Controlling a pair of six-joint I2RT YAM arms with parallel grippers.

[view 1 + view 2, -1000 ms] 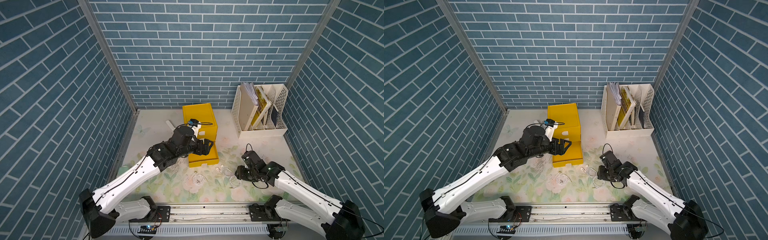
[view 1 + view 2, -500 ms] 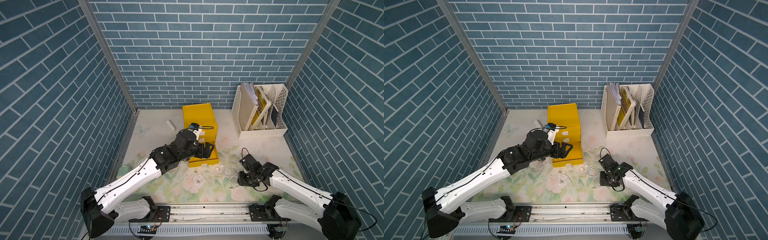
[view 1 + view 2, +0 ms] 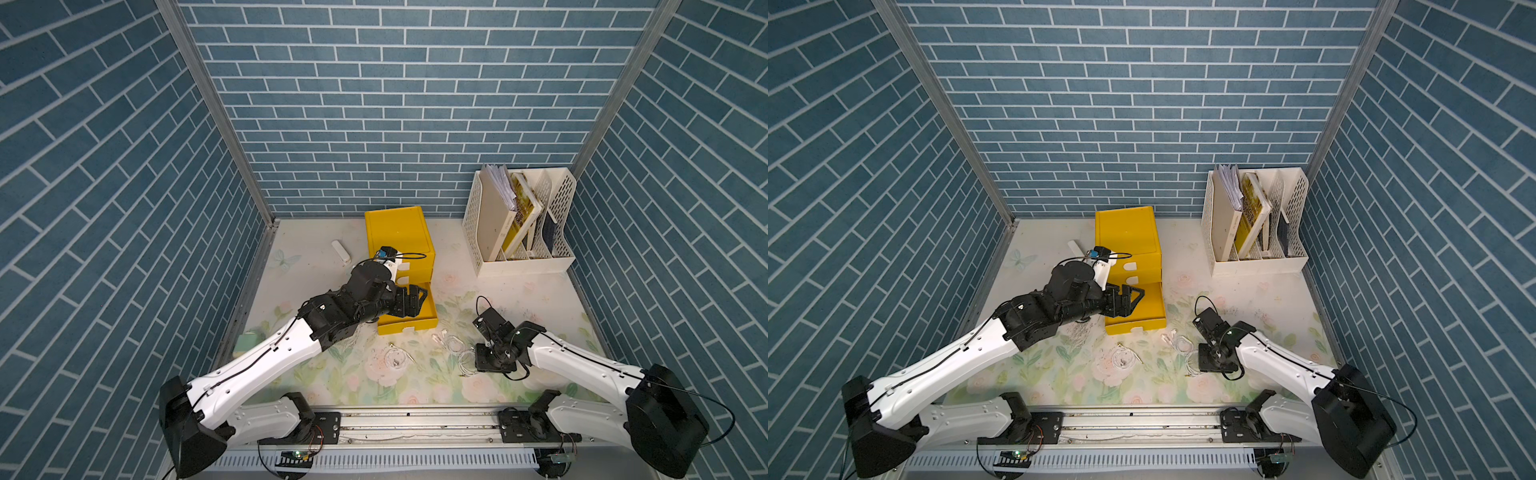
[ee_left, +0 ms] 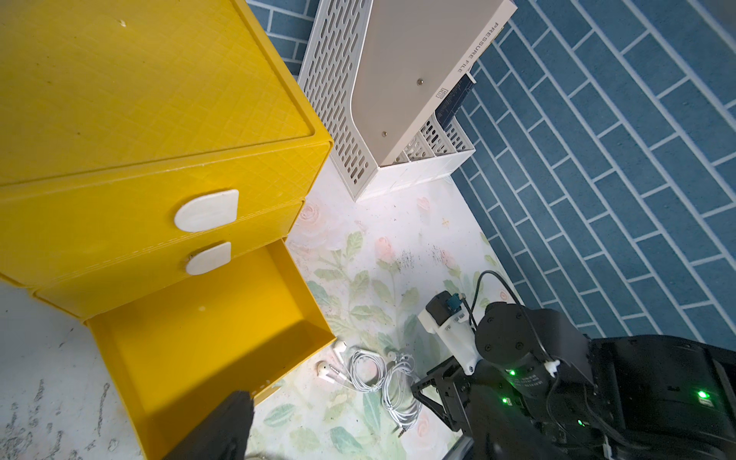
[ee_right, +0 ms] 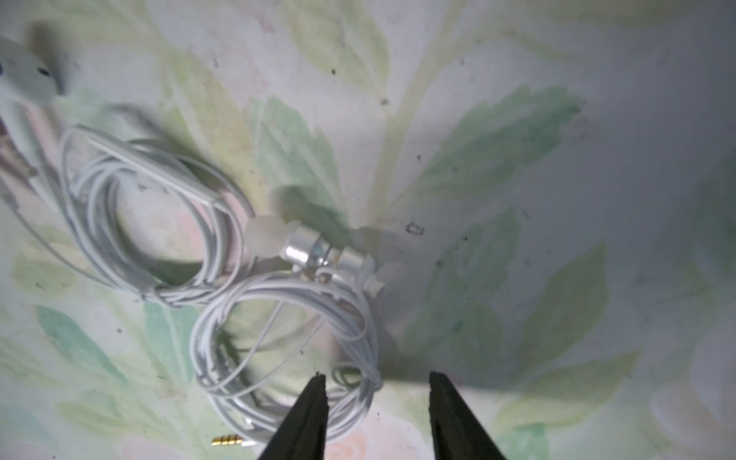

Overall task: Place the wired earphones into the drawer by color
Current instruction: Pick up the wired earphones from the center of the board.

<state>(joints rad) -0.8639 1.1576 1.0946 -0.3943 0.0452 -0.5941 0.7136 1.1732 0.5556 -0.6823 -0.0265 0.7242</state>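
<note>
Beneath the right gripper (image 5: 375, 377), white earphones (image 5: 298, 249) lie partly hidden.

Left end effector (image 3: 419, 302) spread, right arm (image 3: 582, 358) bent

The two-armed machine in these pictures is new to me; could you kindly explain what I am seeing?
Two white robot arms share a flowery table. Two pictures look down from overhead; two come from cameras on the wrists. A yellow drawer unit has its bottom drawer pulled out, seemingly empty. White earphones lie coiled on the table. The left hand hangs open over the drawer, holding nothing; the right hand, open, straddles one coil's edge, gripping nothing yet.
</note>
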